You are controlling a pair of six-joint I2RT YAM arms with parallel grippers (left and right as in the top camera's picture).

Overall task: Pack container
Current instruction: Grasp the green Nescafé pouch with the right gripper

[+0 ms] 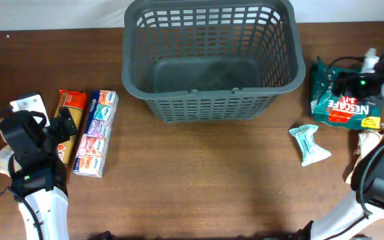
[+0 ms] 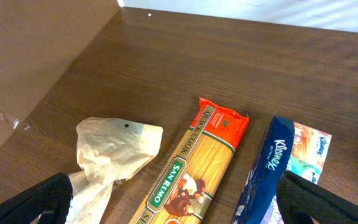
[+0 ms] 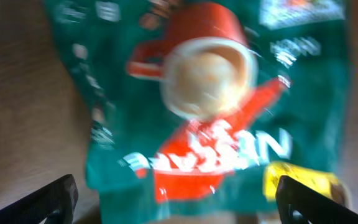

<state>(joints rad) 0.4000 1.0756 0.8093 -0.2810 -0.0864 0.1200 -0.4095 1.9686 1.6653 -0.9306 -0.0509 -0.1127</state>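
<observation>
The container (image 1: 209,107), a large dark grey slotted basket, stands empty at the back middle of the table. My left gripper (image 1: 60,128) is open and hangs high over an orange San Remo spaghetti packet (image 1: 71,107). In the left wrist view the packet (image 2: 197,168) lies between my open fingers (image 2: 182,208), with a blue Kleenex tissue pack (image 2: 272,162) on its right. My right gripper (image 1: 355,83) is open above a green Nescafe bag (image 1: 342,110). The bag (image 3: 210,112) fills the right wrist view, blurred, between the open fingers (image 3: 182,208).
A crumpled white paper packet (image 2: 110,149) lies left of the spaghetti. The tissue pack (image 1: 97,133) lies right of it. A light blue packet (image 1: 309,143) lies in front of the basket's right corner. A beige packet (image 1: 369,141) sits below the Nescafe bag.
</observation>
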